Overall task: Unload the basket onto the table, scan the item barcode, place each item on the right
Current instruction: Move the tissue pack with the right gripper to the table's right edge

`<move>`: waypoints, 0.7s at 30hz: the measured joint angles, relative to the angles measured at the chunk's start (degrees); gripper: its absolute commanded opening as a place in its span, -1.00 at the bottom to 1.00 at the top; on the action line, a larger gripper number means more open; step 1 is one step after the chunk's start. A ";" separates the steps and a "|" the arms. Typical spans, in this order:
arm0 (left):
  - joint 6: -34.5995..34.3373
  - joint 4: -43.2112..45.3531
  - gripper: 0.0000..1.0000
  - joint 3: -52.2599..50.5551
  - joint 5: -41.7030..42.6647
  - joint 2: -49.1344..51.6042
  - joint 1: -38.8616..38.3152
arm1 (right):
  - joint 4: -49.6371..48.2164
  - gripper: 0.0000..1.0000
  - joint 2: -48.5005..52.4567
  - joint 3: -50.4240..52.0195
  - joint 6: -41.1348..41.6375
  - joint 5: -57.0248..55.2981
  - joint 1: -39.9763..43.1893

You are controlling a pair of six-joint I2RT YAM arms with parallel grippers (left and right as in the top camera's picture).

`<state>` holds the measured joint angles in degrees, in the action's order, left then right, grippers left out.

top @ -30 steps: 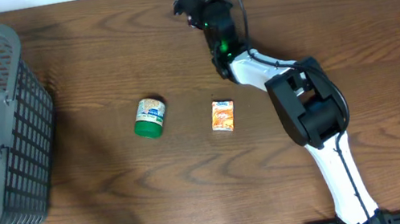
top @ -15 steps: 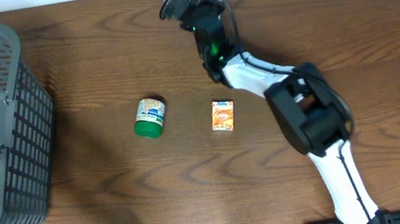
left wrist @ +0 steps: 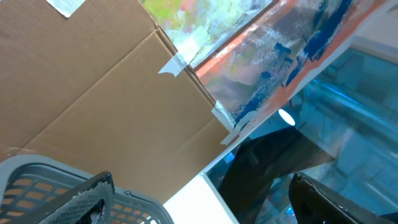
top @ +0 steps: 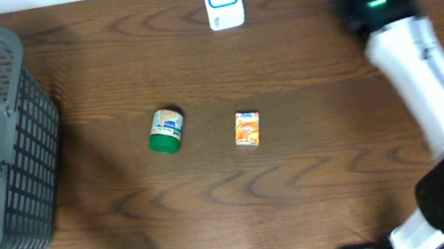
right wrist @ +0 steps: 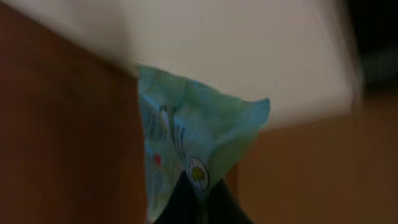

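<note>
At the desk's (top: 313, 127) far edge, right of the scanner (top: 222, 0), the right claw (right wrist: 189, 202) is clamped on a pale blue packet (right wrist: 186, 137). Near the basket (left wrist: 37, 186), the left claw (left wrist: 202, 190) gapes wide, holding nothing.

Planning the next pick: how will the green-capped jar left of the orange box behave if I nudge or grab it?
The jar lies on its side, so a sideways nudge would probably roll it. Its round body may slip when squeezed. It looks rigid, unlikely to crush.
</note>
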<state>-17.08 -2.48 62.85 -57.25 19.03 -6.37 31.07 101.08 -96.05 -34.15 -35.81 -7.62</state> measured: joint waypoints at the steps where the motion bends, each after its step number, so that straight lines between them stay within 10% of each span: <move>1: -0.17 -0.02 0.80 0.00 -0.02 -0.52 0.00 | 3.91 -0.97 0.33 0.02 2.12 0.00 4.04; 16: -1.11 -1.27 0.79 0.00 -0.04 -4.20 0.00 | 7.19 -0.89 10.82 15.30 24.15 13.53 38.16; 18: -1.14 -1.40 0.80 0.00 -0.04 -4.20 0.00 | 6.25 -0.49 10.86 16.50 26.45 14.47 40.19; 21: -1.14 -1.53 0.79 0.00 -0.04 -4.20 0.00 | 6.12 0.98 10.86 16.79 28.41 15.74 42.73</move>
<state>-18.22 -4.01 62.85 -57.30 14.83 -6.37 37.19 111.94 -79.26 -5.74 -20.08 35.11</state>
